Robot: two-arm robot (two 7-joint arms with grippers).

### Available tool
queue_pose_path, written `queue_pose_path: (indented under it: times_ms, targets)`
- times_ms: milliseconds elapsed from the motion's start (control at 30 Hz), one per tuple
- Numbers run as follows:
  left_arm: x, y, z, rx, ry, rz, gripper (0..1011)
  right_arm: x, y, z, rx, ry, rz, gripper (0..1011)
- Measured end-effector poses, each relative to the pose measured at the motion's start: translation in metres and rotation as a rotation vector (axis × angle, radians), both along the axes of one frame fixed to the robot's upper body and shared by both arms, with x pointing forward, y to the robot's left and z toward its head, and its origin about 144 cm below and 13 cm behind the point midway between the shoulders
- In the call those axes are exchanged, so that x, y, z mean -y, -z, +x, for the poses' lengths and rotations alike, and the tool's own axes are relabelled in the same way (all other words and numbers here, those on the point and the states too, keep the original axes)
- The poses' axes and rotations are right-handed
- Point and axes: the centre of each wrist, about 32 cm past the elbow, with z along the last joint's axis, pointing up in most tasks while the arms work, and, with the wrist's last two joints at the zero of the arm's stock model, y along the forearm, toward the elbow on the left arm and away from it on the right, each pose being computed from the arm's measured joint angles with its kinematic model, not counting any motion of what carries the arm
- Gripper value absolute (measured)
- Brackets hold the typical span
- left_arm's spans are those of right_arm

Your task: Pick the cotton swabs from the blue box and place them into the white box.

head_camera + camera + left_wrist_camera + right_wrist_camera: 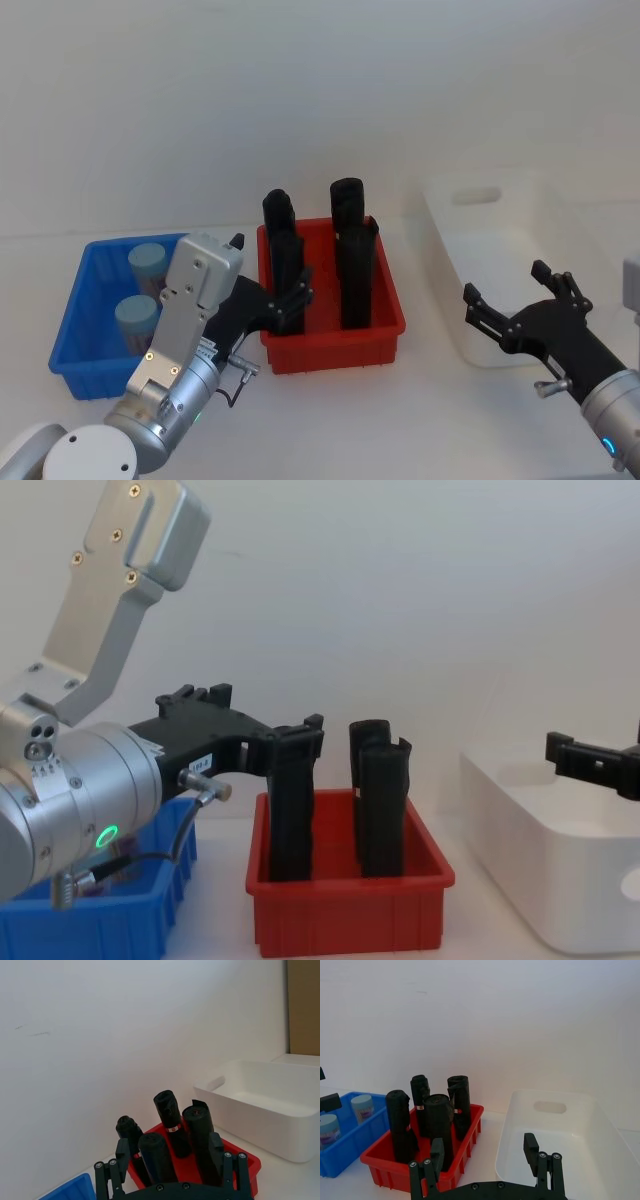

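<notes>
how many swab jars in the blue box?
2: one cotton swab jar at the blue box's far end, one nearer the robot. The left arm may hide more.

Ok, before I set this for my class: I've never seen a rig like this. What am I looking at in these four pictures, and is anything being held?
It is a robot with two arms, each ending in a two-fingered clamp called a gripper. One picture looks down from its head, one looks across the table from its chest, and two come from cameras on its wrists.

On the white table stand three containers. A blue box holds two jars of cotton swabs with pale blue lids. A red bin holds four upright black rolls. A white box looks empty.

The left gripper hangs open by the red bin's near left corner, beside the blue box. The right gripper is open at the white box's near end. Neither holds anything.
</notes>
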Motion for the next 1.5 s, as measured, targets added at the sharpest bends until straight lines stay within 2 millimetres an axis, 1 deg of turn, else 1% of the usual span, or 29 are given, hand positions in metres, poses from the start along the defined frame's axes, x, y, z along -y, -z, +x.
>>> queue_pose_path:
  times_ms: [1500]
  targets:
    - [0.0,0.0,0.0,0.0,0.0,0.0,1004,0.0,0.0,0.0,0.0,0.0,0.0,1001]
